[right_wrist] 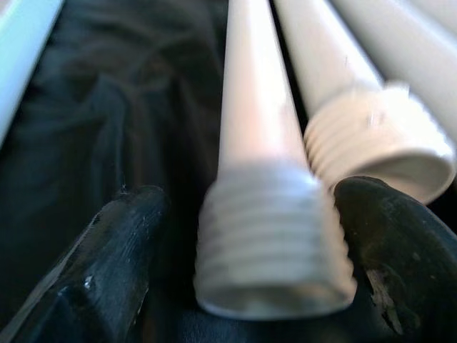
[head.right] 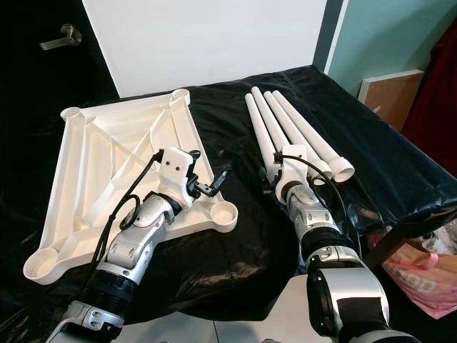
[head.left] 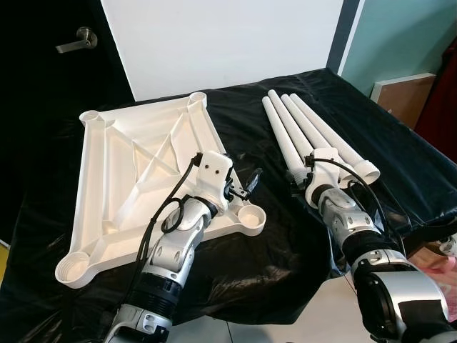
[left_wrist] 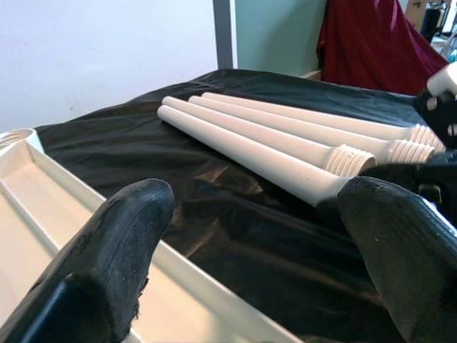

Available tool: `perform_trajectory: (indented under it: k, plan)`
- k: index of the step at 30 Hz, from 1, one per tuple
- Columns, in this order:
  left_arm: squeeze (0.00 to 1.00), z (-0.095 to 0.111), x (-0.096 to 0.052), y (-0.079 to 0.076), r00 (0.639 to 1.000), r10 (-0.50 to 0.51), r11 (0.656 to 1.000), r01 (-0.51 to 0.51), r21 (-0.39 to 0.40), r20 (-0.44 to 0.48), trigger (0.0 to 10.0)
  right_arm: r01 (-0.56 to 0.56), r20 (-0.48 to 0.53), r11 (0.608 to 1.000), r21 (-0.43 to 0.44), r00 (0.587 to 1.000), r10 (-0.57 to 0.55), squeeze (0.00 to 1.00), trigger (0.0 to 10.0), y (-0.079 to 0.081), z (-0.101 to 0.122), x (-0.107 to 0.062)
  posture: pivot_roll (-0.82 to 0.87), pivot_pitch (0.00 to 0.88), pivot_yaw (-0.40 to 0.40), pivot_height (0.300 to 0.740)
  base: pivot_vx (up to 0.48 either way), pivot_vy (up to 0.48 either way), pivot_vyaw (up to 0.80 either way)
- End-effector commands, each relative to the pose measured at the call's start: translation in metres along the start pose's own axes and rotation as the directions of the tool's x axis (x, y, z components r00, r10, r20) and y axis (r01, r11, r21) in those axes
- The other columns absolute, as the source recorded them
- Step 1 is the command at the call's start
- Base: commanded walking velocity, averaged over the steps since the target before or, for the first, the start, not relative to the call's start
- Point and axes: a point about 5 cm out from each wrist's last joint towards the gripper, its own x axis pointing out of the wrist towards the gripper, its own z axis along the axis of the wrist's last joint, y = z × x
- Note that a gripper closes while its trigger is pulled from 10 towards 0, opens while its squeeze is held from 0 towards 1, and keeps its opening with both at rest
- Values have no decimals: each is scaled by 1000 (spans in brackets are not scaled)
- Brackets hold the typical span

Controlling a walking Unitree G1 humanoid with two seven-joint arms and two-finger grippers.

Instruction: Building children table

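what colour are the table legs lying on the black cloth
The table legs are plain white, slightly cream at the threaded ends; the left eye view shows them best.

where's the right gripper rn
In the left eye view the right gripper is on the robot's right, at the threaded ends of the four white legs, straddling the leftmost one.

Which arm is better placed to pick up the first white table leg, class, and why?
The right. The right gripper has its open black fingers on either side of the threaded end of a white plastic table leg. The left gripper hovers open over the upturned white plastic tabletop, apart from the legs.
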Motion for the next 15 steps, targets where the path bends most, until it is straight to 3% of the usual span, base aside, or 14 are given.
perform_trajectory:
  k: [1,10,11,13,14,15]
  plan:
    - [0,0,1,1,1000,1,1000,-1,16,0,10000,-6,-32,1000,10,999,6,0,10000,1,-2,2,-152,0,1,740,0,0,0]
    - [0,0,2,2,1000,1,1000,-1,22,0,10000,-17,-70,999,33,997,20,0,10000,4,-5,4,-154,0,4,740,0,0,0]
    - [0,0,2,3,1000,2,1000,-2,25,0,10000,-18,-71,1000,24,997,20,0,6706,4,-4,4,-152,0,4,740,0,0,0]
    - [0,0,2,3,1000,2,1000,-2,25,0,10000,-18,-71,1000,24,997,20,0,6706,4,-4,4,-152,0,4,740,0,0,0]
    - [0,0,2,3,1000,5,1000,-5,27,0,10000,-13,-76,999,31,997,15,0,588,4,-5,4,-152,0,4,740,0,0,0]
    - [0,0,2,3,1000,5,1000,-5,27,0,10000,-13,-76,999,31,997,15,0,588,4,-5,4,-152,0,4,740,0,0,0]
